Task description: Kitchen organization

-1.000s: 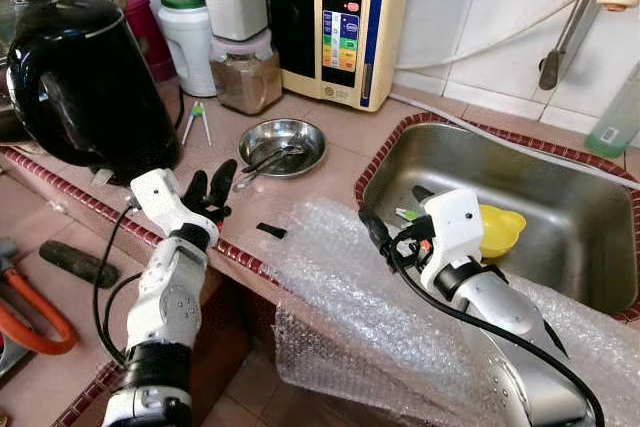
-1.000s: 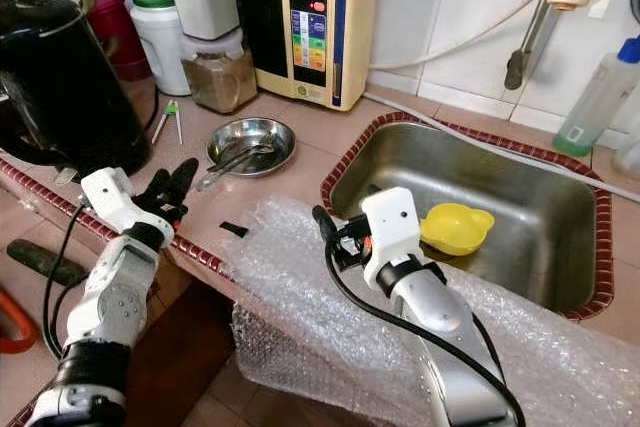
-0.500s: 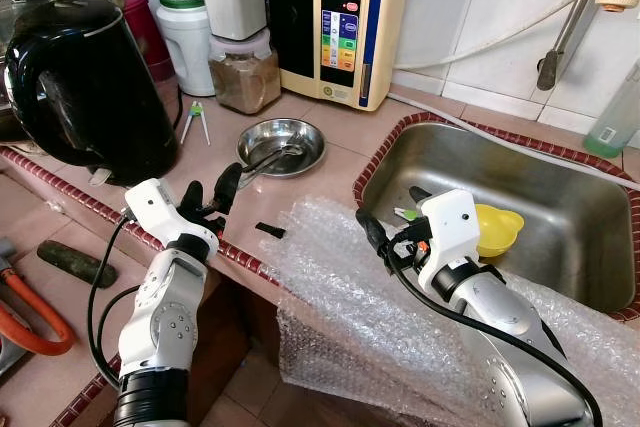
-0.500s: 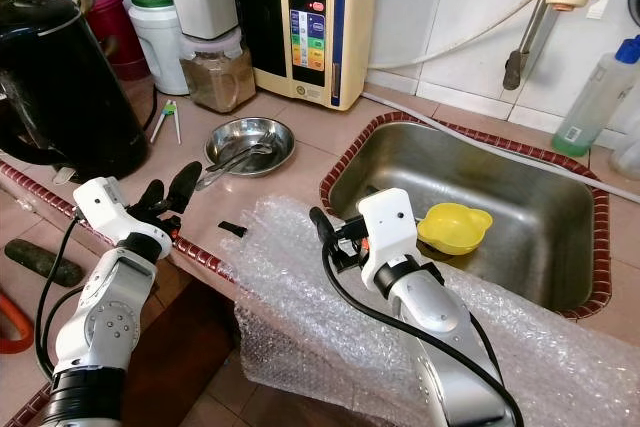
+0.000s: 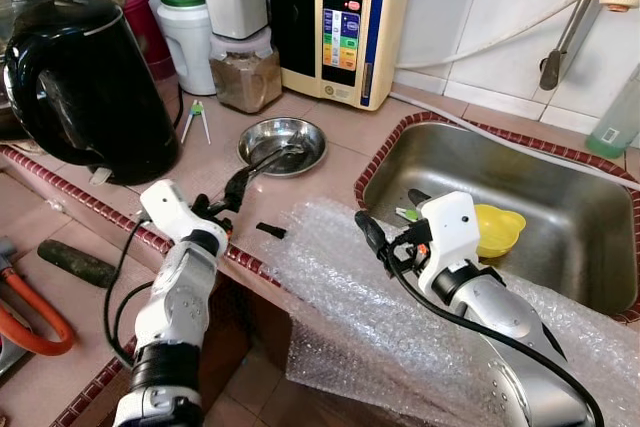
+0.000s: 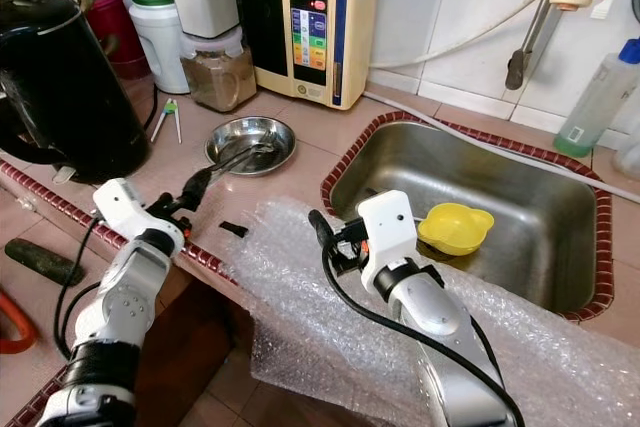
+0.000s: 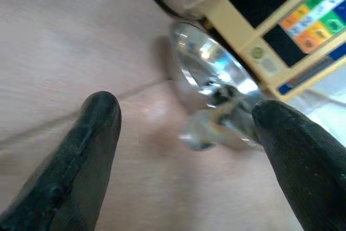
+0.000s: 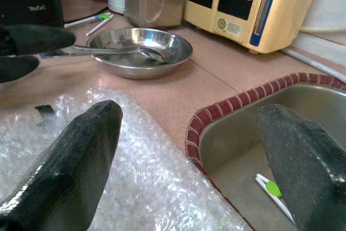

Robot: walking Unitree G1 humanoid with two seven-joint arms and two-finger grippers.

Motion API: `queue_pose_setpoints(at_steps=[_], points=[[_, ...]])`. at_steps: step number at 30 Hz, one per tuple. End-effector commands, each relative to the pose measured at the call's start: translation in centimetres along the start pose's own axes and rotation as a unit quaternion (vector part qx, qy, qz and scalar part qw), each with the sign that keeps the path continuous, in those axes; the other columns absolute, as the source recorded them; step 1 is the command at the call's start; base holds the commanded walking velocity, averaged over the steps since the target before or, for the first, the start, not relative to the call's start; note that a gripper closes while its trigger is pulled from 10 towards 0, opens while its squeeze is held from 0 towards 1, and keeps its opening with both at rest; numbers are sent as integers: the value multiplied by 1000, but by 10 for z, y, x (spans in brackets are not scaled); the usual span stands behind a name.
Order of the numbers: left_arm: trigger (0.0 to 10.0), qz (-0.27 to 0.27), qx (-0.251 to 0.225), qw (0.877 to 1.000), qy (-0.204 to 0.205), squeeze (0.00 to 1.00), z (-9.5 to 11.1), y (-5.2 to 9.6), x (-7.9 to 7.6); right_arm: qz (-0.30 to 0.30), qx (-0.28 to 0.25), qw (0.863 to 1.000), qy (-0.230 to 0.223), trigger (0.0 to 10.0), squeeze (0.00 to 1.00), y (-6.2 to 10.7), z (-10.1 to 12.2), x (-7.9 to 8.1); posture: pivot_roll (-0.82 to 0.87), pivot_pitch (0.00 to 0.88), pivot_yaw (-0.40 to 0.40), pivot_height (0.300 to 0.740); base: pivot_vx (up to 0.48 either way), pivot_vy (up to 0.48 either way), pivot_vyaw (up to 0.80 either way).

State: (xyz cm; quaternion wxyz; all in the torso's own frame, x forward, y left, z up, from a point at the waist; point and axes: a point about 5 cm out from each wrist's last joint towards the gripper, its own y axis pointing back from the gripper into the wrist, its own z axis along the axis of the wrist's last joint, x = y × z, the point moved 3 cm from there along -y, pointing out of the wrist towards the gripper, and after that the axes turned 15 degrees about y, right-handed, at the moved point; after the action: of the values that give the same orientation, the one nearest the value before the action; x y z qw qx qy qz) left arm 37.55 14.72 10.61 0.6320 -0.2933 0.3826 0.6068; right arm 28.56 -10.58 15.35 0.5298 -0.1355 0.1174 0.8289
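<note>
A small steel bowl (image 5: 282, 144) sits on the tiled counter with a metal spoon (image 8: 116, 51) lying in it, handle pointing toward the counter's front edge. My left gripper (image 5: 222, 202) is open just short of that handle; in the left wrist view the handle end (image 7: 213, 128) lies between the two black fingers (image 7: 81, 155) without touching them. My right gripper (image 5: 393, 212) hangs open over the sheet of bubble wrap (image 5: 340, 292) at the sink's near left corner, holding nothing.
A black kettle (image 5: 85, 87) stands at the left, with a jar of brown powder (image 5: 245, 72) and a cream water ionizer (image 5: 345, 22) at the back. The steel sink (image 5: 560, 197) holds a yellow cup (image 5: 497, 229). A small black scrap (image 5: 270, 230) lies by the wrap.
My left gripper has come down a little and shifted slightly to the right, near the spoon handle at the bowl. The right arm has barely moved.
</note>
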Motion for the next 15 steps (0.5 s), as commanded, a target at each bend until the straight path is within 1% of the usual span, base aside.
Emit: queue_pose_setpoints(at_steps=[1,2,3,5,10,15], points=[[3255,-15,8,1000,4,0,-3,-3,-6,4,-11,1000,2,10000,0,1,6,2,-122,27,46,740,0,0,0],[0,-20,8,1000,8,0,-4,-4,-9,5,-11,1000,2,10000,0,2,7,2,-124,27,48,740,0,0,0],[0,-28,4,999,19,0,-4,-6,-13,5,-12,1000,2,10000,0,3,7,2,-129,27,51,740,0,0,0],[0,-28,2,999,23,0,-4,-9,-15,5,-12,1000,2,10000,0,4,7,1,-130,27,53,740,0,0,0],[0,-18,-10,999,39,0,-1,-14,-13,5,-12,1000,1,10000,0,5,7,2,-132,26,56,740,0,0,0],[0,-15,-24,999,45,0,4,-16,-12,6,-14,1000,0,10000,0,5,8,3,-132,25,56,740,0,0,0]])
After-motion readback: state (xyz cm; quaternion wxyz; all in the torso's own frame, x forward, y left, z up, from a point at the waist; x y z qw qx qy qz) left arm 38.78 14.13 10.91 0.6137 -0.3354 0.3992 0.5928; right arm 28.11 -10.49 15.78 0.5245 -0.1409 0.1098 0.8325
